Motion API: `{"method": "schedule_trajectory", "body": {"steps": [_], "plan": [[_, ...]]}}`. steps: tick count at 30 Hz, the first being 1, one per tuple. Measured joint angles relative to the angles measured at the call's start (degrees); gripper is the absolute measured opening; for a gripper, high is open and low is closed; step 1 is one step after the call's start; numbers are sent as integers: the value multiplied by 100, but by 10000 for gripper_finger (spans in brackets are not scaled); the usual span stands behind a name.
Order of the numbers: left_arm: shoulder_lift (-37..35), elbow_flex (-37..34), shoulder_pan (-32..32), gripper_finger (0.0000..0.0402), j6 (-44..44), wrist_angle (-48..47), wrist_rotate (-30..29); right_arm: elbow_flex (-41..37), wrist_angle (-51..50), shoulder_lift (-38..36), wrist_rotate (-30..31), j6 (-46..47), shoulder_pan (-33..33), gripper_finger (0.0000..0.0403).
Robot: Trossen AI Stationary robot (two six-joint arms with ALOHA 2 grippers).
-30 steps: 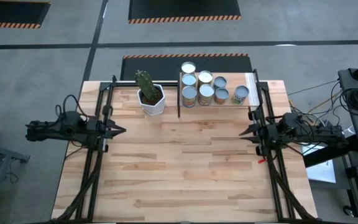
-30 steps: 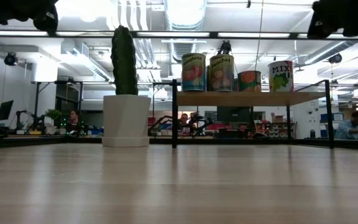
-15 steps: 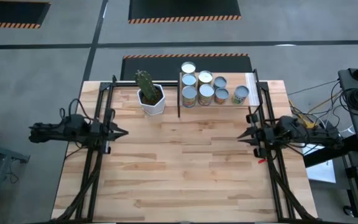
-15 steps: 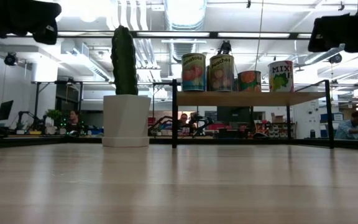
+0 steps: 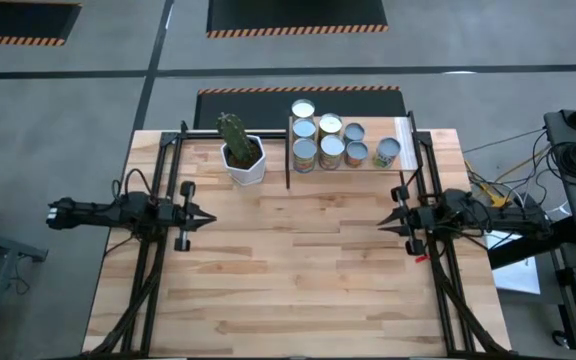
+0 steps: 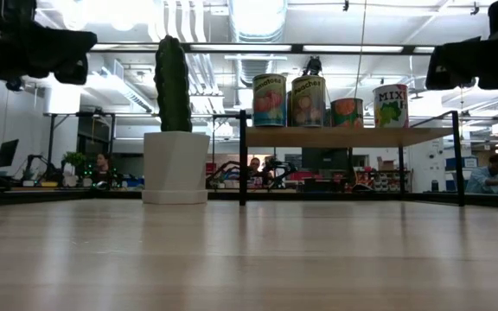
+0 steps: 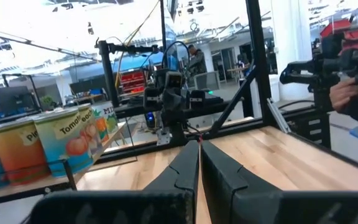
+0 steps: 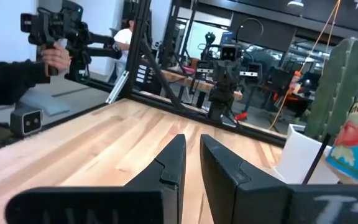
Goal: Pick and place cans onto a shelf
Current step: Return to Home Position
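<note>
From above you can see all of the small shiny-topped metal cans [image 5: 330, 125] at once. From table height four show in a row, and the rest hide behind them. They all stand on the light wooden shelf with the thin black frame [image 5: 404, 130]. It sits at the back edge of the big slatted wooden table [image 5: 298, 280], near the white six-sided pot with the green cactus [image 5: 245, 165].

From table height both arms are cut off at the top corners. The left claw [image 5: 211, 216] hangs over the table's left side, fingers pressed together, holding nothing. The right claw [image 5: 380, 222] hangs over the right side, fingers close with only a thin slit, holding nothing. Wide open wood lies between the claws, well apart from the shelf.
</note>
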Motion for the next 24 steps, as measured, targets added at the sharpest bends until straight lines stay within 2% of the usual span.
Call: {"method": "schedule_trajectory", "body": {"steps": [6,10,15,24], "plan": [[0,0,0,0,-49,16,-54,-2,-18,33,125,419,0,38],[29,0,0,0,-41,-53,-420,-4,-79,72,530,729,0,38],[104,34,0,0,-41,-59,-447,-7,-157,132,1088,490,-2,38],[107,46,0,0,-41,-57,-447,-9,-160,147,1109,419,0,38]]}}
